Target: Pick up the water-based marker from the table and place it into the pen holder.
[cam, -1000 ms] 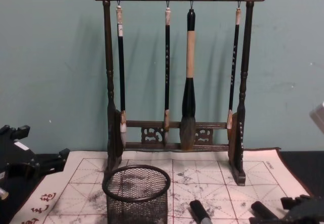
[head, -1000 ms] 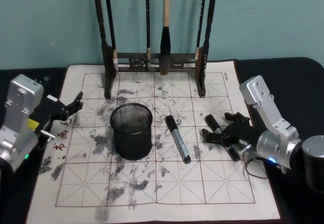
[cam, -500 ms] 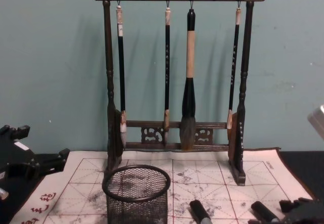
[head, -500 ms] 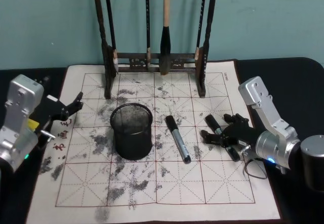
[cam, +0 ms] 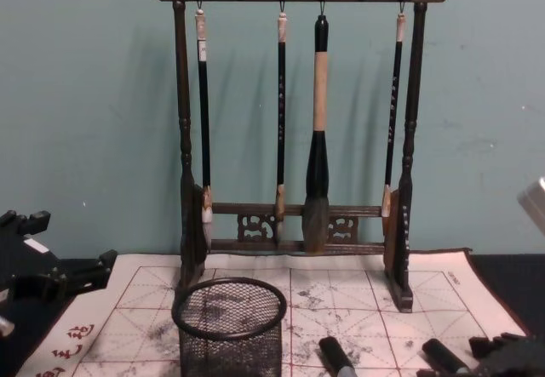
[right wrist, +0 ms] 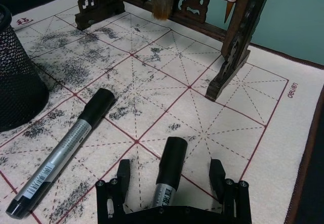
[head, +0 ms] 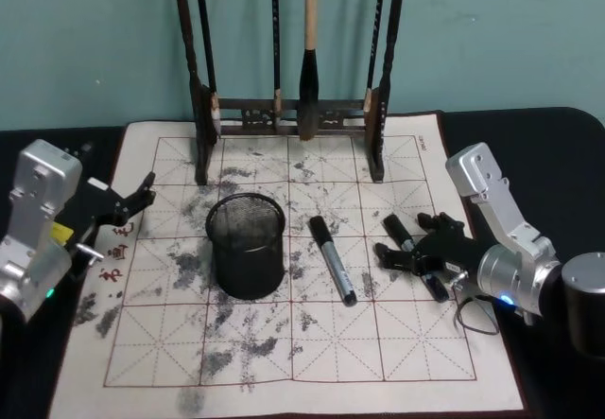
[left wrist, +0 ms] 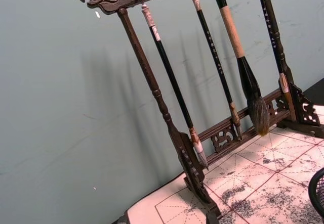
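Marker, black-capped, lies flat on the gridded mat at its right side, to the right of the pen holder. You see it best in the right wrist view: it lies between the two fingers of the right gripper, which stand spread wide, one on each side, with bare mat showing between each finger and the barrel, so nothing is pinched.

Second marker, grey barrel with a black cap, lies between the pen holder and the first, well apart from the gripper.

Head view gives you the layout from above; it cannot settle whether finger and barrel touch. Chest view shows the mesh cup side-on and upright, with only the two caps at its lower edge.

Brush rack stands at the mat's far edge; the left wrist view shows it from the side.

Left gripper hangs parked at the mat's left edge.

Against a second ago: cup and both markers lie unmoved; the right gripper has barely shifted.
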